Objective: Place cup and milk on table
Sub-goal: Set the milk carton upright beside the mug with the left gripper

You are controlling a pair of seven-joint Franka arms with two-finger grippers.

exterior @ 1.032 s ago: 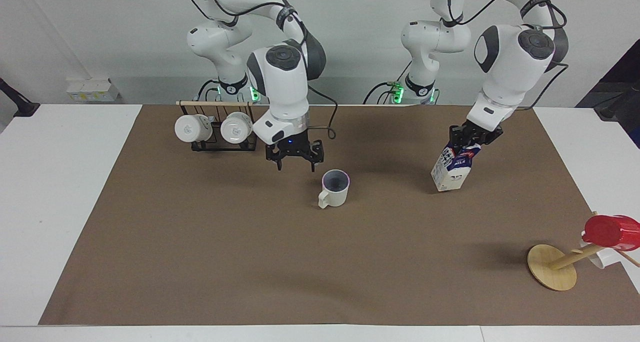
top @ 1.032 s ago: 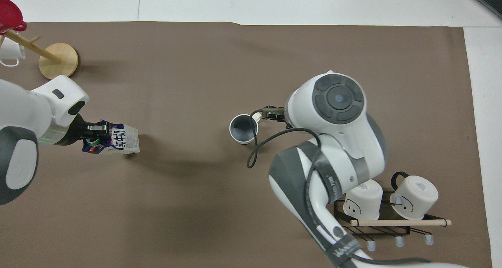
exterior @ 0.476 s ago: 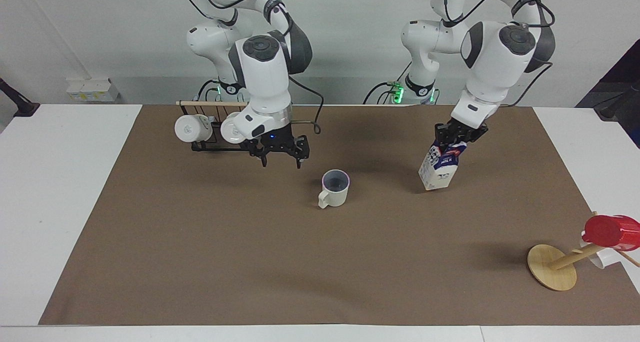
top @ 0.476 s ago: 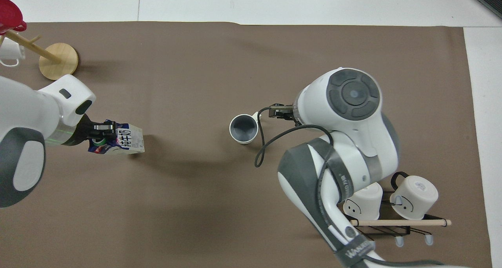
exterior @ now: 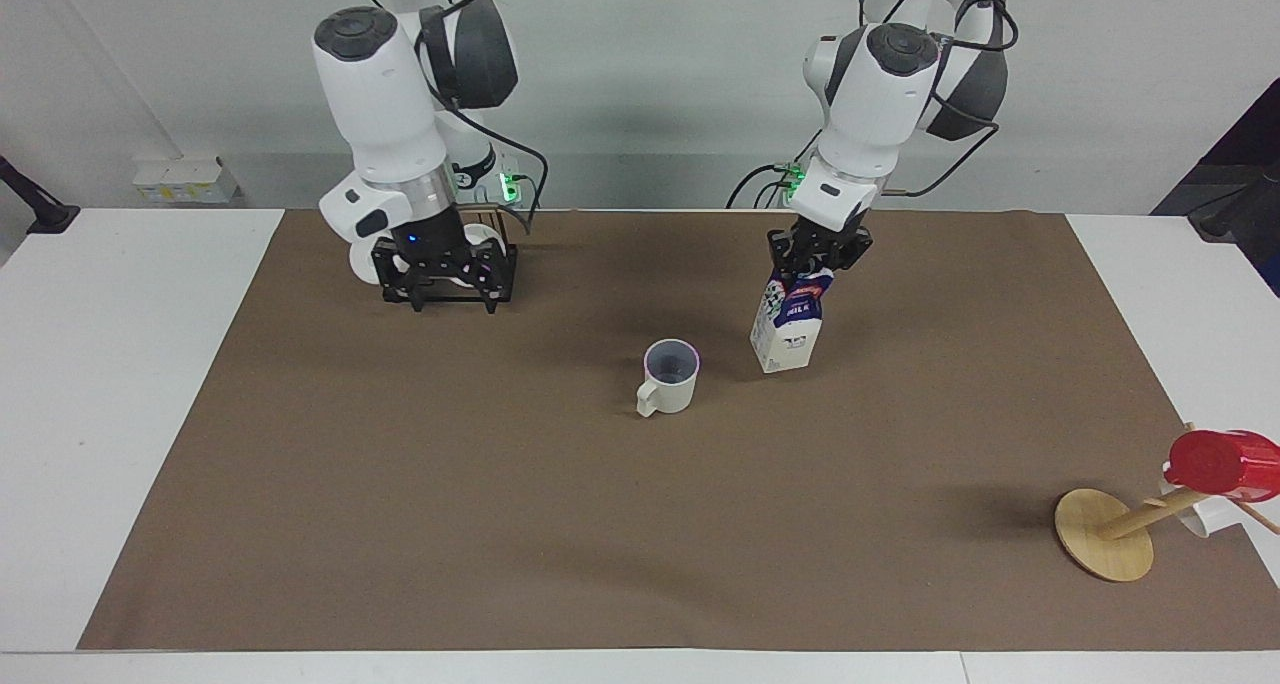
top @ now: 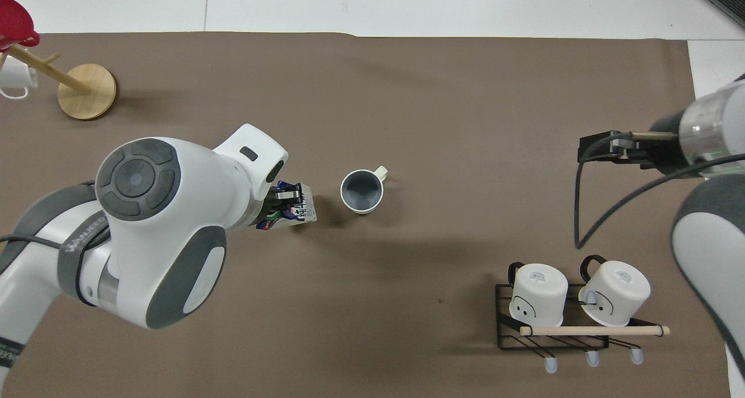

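The left arm bends down from its base, and its gripper [exterior: 818,254] is clamped on the gabled top of the milk [exterior: 787,324]. The carton hangs slightly tilted, its lower edge clear of the mat [exterior: 500,524]. It is just beside the cup [exterior: 668,376], toward the left arm's end of the worktop [exterior: 120,364], with a narrow gap between them.

The cup stands upright on the mat near the middle, free of both grippers, its handle turned away from the robots and toward the right arm's end.

The right arm stands tall at its own end, forearm pointing down. Its gripper [exterior: 449,282] hangs with fingers apart and empty, in front of the mug rack [top: 553,322] in the facing view; the overhead view shows it over bare mat, beyond the rack, on the side away from the robots.

The rack carries two white mugs [top: 538,292] near the robots at the right arm's end. A wooden stand [exterior: 1105,534] with a red cup [exterior: 1222,462] leans at the mat's corner farthest from the robots at the left arm's end.

Wide bare mat lies open farther from the robots than the cup, and between the cup and the rack. White worktop borders the mat at both ends.
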